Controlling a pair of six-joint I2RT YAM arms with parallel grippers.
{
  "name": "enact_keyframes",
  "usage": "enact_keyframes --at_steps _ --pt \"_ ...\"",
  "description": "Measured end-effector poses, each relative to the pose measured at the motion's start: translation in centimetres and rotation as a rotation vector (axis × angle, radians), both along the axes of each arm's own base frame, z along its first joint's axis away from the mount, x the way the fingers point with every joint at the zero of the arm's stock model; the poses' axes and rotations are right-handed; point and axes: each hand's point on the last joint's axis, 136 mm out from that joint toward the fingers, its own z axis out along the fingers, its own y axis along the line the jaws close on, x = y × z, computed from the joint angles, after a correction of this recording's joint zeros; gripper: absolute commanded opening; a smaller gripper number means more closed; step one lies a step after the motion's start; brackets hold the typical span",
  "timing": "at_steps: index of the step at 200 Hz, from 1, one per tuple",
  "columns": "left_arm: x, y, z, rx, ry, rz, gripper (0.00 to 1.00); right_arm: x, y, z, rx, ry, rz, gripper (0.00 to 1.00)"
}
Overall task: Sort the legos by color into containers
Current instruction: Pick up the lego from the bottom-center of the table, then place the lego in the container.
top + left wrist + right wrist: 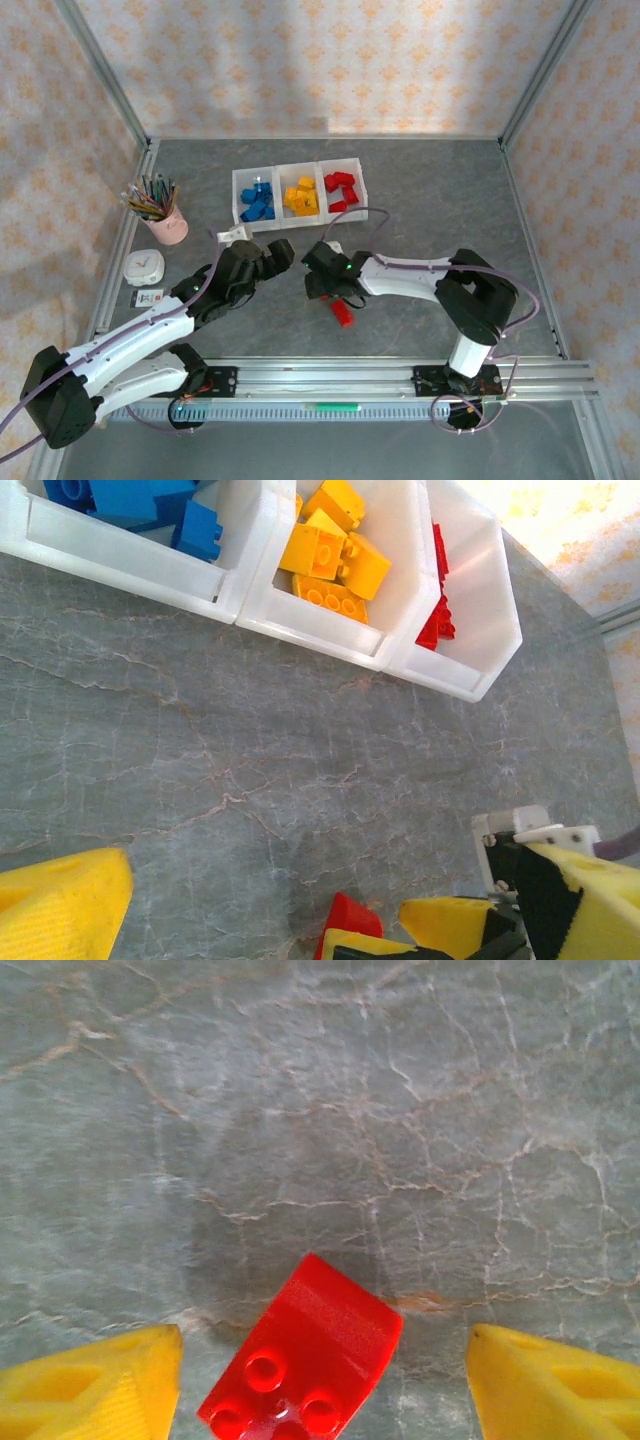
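The bench [450, 200] carries all task items. The far centre holds the storage row and the near centre is the working area.

The right tool [333, 297] is lowered over the near-centre bench, tips down. Its jaws are apart and grip nothing. A single red brick [310, 1360] lies studs-up on the bench between the fingers, with bench showing between it and each finger. This position suits either a pick or a set-down, and which one applies cannot be determined.

The left tool [278, 256] sits just left of the right tool. It is fully spread, empty and aimed at the far row, probably to stay out of the working area.

The containers [130, 560] are three joined white bins.
- Left bin: blue legos [258, 200].
- Middle bin: yellow legos [300, 197].
- Right bin: red legos [342, 190].

No colour mixing is apparent. The loose red brick is well apart from the row, and another loose red brick lies near it. Its destination is the right bin.
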Motion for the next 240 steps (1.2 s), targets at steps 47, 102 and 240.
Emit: enact_keyframes --at_steps 47,102,240 --pt "-0.2 0.2 -0.1 -0.001 0.000 0.001 0.99 -0.3 0.2 -1.1 -0.029 0.010 -0.045 0.54" --pt "-0.2 0.3 -0.2 0.000 0.000 0.001 0.99 0.2 0.1 -0.8 -0.054 -0.009 -0.058 0.35" --pt "4.0 -2.6 2.2 0.000 -0.034 -0.003 0.99 24.8 -3.4 11.8 0.081 -0.402 -0.246 0.42"
